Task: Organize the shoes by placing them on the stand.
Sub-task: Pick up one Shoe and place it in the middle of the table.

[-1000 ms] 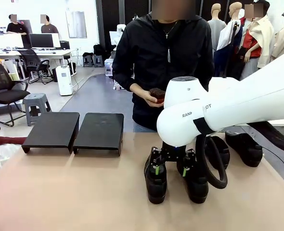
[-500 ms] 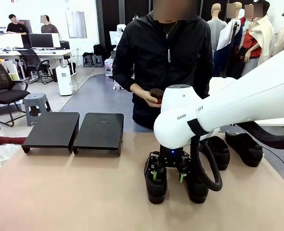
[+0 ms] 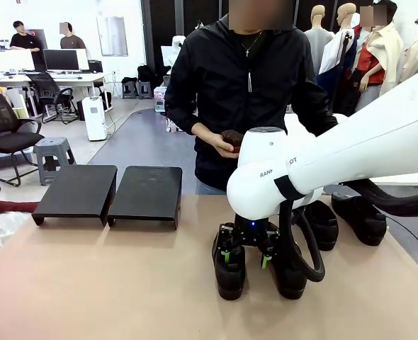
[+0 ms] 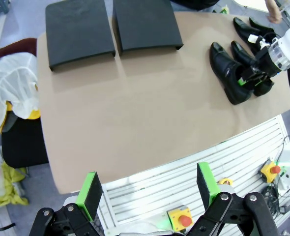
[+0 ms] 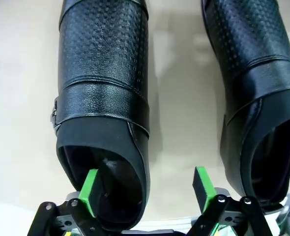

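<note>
Black shoe [image 5: 103,73] – side wall btwn right gripper [image 5: 145,189] fingers [image 5: 89,183].

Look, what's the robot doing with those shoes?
The robot's right hand is down at one black loafer, one finger inside its opening, the other outside, jaws open. Its mate sits beside it; another pair waits farther right. No shoe is on the stand yet. The left hand hangs open, holding nothing.

A bright room with white walls and a grey floor [image 3: 134,142] lies beyond the tan worktop [image 3: 110,297]. At the far left a white desk [image 3: 46,78] carries dark monitors [image 3: 61,59]. A black office chair [image 3: 3,127], a grey stool [image 3: 53,151] and a white floor unit [image 3: 94,118] stand nearby. Dark panels [image 3: 163,28] line the back wall.
</note>
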Controlling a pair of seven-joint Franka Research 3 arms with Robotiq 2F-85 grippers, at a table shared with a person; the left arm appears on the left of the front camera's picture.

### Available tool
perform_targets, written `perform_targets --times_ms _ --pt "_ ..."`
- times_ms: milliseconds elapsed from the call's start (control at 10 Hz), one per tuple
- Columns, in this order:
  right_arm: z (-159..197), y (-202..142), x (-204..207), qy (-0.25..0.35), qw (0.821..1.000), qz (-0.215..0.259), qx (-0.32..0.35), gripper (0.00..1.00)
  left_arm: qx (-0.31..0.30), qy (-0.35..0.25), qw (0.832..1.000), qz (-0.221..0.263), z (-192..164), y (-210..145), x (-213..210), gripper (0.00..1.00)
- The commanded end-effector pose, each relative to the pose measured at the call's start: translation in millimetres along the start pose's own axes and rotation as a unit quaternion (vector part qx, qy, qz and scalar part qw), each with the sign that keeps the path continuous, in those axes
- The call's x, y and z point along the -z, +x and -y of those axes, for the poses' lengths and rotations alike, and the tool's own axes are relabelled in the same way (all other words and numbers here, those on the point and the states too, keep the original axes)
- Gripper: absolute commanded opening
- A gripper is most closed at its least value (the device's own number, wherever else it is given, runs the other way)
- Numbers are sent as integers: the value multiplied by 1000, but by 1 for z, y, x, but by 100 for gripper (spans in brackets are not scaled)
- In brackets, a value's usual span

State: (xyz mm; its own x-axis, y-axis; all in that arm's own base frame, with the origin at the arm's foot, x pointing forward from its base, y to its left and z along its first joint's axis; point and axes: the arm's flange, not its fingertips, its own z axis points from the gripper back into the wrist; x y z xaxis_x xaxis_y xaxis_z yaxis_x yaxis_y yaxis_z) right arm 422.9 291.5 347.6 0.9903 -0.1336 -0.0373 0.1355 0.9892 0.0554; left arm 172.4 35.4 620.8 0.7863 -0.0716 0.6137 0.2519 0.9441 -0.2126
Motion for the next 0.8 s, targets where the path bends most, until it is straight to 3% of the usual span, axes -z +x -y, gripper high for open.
perform_targets --times_ms 0,700 --pt "-10 4 3 1 1000 5 24 0 2 -7 1000 1 0 -2 -1 100" --pt "-9 2 3 11 1000 0 18 0 2 -7 1000 1 0 -2 -1 100"
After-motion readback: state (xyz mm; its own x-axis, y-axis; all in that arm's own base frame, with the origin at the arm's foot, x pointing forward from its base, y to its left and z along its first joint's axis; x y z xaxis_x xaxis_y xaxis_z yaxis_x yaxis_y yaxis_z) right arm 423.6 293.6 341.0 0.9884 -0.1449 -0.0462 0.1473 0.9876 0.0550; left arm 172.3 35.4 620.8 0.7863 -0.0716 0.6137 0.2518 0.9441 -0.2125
